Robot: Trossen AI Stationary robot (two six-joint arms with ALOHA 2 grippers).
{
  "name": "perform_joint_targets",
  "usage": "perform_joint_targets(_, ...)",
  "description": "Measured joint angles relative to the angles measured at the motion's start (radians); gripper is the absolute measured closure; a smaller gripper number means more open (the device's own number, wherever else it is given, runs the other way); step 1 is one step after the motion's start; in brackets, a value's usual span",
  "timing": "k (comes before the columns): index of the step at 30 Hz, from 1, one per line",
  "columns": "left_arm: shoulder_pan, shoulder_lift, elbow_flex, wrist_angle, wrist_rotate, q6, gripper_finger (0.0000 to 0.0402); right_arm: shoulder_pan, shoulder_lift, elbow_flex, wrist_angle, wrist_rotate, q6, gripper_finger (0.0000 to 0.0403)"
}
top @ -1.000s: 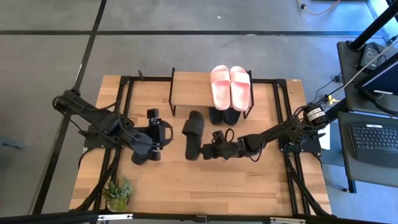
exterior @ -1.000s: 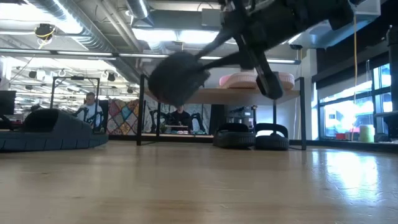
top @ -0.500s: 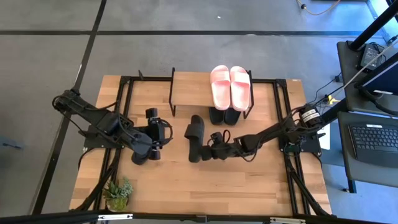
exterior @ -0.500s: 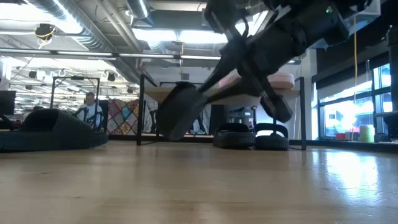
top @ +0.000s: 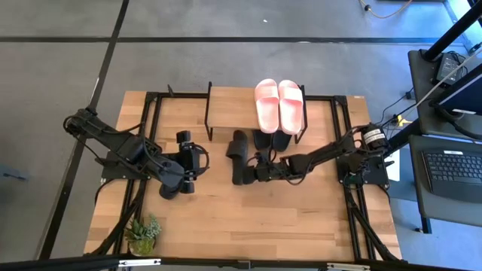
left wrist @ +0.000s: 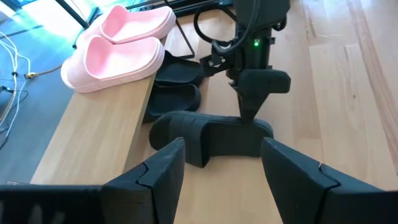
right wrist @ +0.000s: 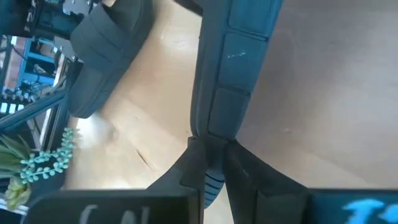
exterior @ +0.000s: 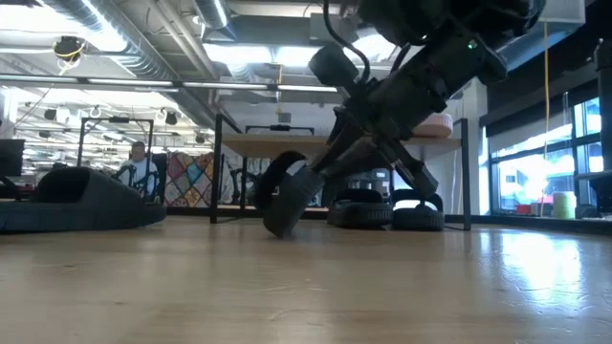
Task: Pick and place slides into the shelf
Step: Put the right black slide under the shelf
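Right arm has brought the held black slide down and in toward the shelf, toe end now near the front legs.

vs 1 s back: the black slide (top: 238, 156) sat further toward 6 o'clock and hung clear of the table in the low view; now its lower edge is at or touching the wood. Right gripper (top: 254, 170) is pinched nearly closed on the slide's heel edge. Long axis runs roughly 12–6 in the high view, strap end at 12, just left of the black pair (top: 271, 140) under the shelf (top: 230, 105). Pink pair (top: 279, 104) on top board, unchanged. Left gripper (top: 197, 162) waits at 9 o'clock, fingers spread wide, empty, hovering by another black slide (top: 181, 165). Same spot as before.
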Motion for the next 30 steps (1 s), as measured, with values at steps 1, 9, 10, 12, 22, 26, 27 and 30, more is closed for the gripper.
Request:
perform_joint_targets(1, 0.000, 0.000, 0.000, 0.000, 0.000, 0.000, 0.0198, -0.007, 0.000, 0.000, 0.000, -0.008, -0.014, 0.0360)
perform_joint_targets(9, 0.000, 0.000, 0.000, 0.000, 0.000, 0.000, 0.0198, -0.065, 0.000, 0.000, -0.013, -0.007, -0.073, 0.0360)
perform_joint_targets(10, 0.000, 0.000, 0.000, 0.000, 0.000, 0.000, 0.0198, -0.071, 0.000, 0.000, -0.013, -0.007, -0.088, 0.0360)
perform_joint_targets(12, 0.000, 0.000, 0.000, 0.000, 0.000, -0.013, 0.0198, -0.083, -0.001, 0.000, -0.014, -0.006, -0.109, 0.0360)
perform_joint_targets(22, 0.000, 0.000, 0.000, 0.000, 0.000, -0.023, 0.0198, -0.136, -0.001, 0.000, -0.014, -0.034, -0.171, 0.0360)
perform_joint_targets(26, 0.000, 0.000, -0.001, 0.000, 0.000, -0.024, 0.0198, -0.139, -0.001, 0.000, -0.014, -0.032, -0.174, 0.0359)
perform_joint_targets(27, 0.000, 0.000, -0.001, 0.000, 0.000, -0.024, 0.0198, -0.140, -0.001, 0.000, -0.015, -0.032, -0.175, 0.0358)
perform_joint_targets(30, 0.000, 0.000, -0.001, 0.000, 0.000, -0.025, 0.0198, -0.140, -0.001, 0.000, -0.019, -0.030, -0.175, 0.0352)
